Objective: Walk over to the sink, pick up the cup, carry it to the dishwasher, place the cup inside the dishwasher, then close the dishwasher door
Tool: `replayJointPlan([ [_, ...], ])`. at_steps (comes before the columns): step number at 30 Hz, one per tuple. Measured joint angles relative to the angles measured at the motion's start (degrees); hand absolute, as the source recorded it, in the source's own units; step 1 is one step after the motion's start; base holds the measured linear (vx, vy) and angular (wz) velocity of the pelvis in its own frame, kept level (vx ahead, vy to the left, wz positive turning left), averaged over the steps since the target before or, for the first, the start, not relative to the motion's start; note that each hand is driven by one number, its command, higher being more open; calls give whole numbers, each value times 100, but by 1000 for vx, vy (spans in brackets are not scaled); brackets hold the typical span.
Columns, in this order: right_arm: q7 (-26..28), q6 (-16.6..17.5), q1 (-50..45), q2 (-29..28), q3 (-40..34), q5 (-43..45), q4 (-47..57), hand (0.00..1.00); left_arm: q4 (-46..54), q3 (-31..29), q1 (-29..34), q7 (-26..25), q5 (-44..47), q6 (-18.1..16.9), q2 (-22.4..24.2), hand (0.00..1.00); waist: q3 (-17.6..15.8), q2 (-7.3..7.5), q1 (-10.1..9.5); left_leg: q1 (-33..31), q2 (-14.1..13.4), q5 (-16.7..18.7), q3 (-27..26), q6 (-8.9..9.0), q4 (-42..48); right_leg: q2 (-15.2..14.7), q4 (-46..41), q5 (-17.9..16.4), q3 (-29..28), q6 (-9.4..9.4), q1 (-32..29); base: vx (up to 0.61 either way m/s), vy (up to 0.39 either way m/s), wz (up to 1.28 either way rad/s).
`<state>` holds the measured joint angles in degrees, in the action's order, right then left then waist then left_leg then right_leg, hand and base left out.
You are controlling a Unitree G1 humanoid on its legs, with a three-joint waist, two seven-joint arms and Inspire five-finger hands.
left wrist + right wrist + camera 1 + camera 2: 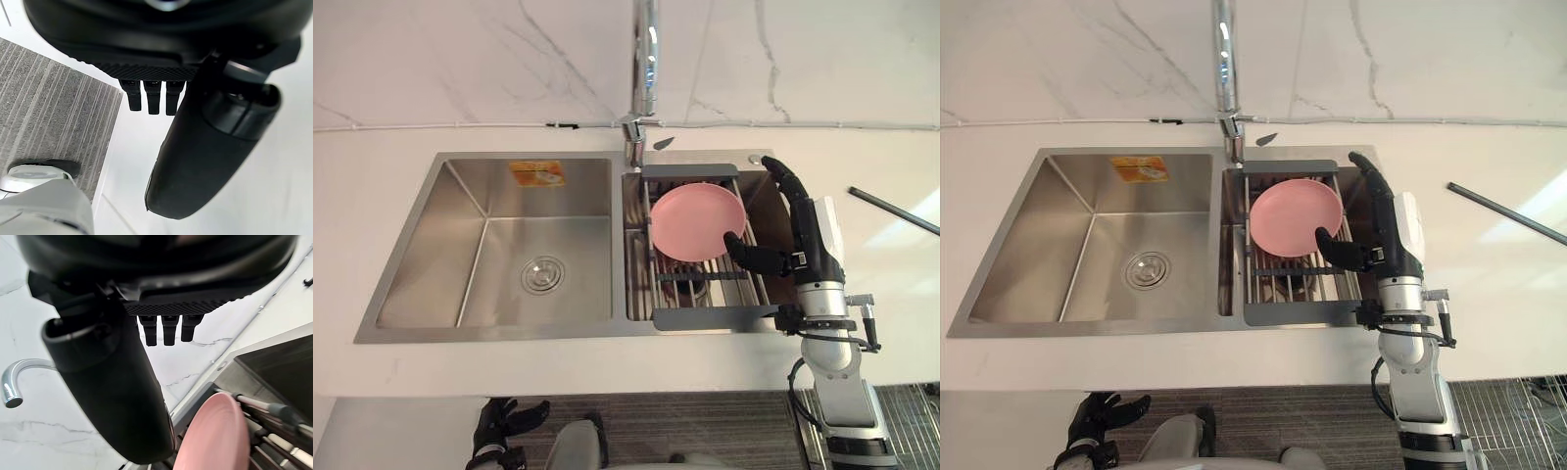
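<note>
The double sink (499,336) is being shown sunk into a white counter (372,176), with a chrome faucet (646,69) rising behind the divider between the basins. The left basin (421,245) is being occupied by nothing more than its drain (542,273) and an orange sticker (536,173) on the rear wall. The right basin (762,206) is being spanned by a dark-framed drying rack (705,317), and a pink plate (695,220) is being carried tilted on its bars.

A dark round shape (687,279) is being seen beneath the bars, under the plate; whether it is the cup cannot be told.

The right hand (801,235) is being held above the right edge of the right basin, beside the rack. Its fingers are being kept straight and its thumb is being spread sideways toward the plate's rim; nothing is being gripped. Contact between thumb and plate cannot be told.

The left hand (504,423) is being held low, below the counter's front edge, with fingers loosely spread.

A thin dark rod (893,211) is lying on the counter, well apart to the right.
</note>
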<state>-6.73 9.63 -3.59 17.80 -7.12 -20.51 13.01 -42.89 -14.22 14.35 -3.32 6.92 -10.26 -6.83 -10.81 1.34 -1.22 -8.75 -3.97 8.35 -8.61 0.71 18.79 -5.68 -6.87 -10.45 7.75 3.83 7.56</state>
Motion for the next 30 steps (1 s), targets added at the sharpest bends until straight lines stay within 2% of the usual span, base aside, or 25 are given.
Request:
replayJointPlan([
  [2, 68, -2, -135, 5, -43, -50, -92, 90, 0, 1, 27, 70, -14, 0, 6, 90, 0, 1, 59, 94, 4, -154, -22, 14, -274, 19, 1, 82, -49, -19, -49, 2, -27, -6],
  [7, 204, -3, -242, 7, -69, -161, -105, 90, 0, 2, 32, 91, -16, -1, 41, 90, 4, 5, 63, 273, 9, -348, -36, 9, -626, 42, 9, 230, -129, -36, -69, -2, -3, -1],
  [8, 302, 70, -500, 10, 90, -160, -385, 90, -194, 4, 36, 117, -16, -15, -9, 90, 240, -88, 75, 555, 195, -1693, 35, 47, -2278, 47, 230, 313, -205, -2, -446, 0, 0, 0],
  [13, 300, 70, -493, 9, 89, -160, -385, 90, -193, 5, 42, 117, -16, -15, -6, 90, 234, -67, 76, 583, 191, -1725, 35, 52, -2370, 56, 247, 313, -193, -3, -454, 0, 0, 0],
  [18, 272, 34, -315, -1, 86, -161, -384, 90, -181, 5, 48, 112, -15, -15, -4, 90, 219, 62, 68, 584, 200, -1743, 68, 30, -2375, 52, 295, 314, -137, -2, -425, 0, 0, 2],
  [20, 204, -44, -80, -2, 77, -161, -384, 90, -179, 6, 55, 111, -14, -9, -1, 90, 219, 161, 38, 583, 209, -1744, 105, 29, -2376, 50, 329, 314, -100, -1, -390, 0, 0, 8],
  [26, -57, -68, 703, 25, 63, -159, -385, 90, -179, 18, 52, 90, -13, -5, 1, 90, 234, 342, -125, 582, 238, -1742, 172, 25, -2377, 32, 385, 316, -58, 2, -331, 17, -1, 6],
  [30, -57, -57, 830, 190, 92, -160, -411, 90, -179, 35, 56, 81, -12, 8, 1, 90, 234, 368, -202, 580, 256, -1734, 179, 18, -2380, 14, 387, 313, -50, 6, -326, 4, -1, 1],
])
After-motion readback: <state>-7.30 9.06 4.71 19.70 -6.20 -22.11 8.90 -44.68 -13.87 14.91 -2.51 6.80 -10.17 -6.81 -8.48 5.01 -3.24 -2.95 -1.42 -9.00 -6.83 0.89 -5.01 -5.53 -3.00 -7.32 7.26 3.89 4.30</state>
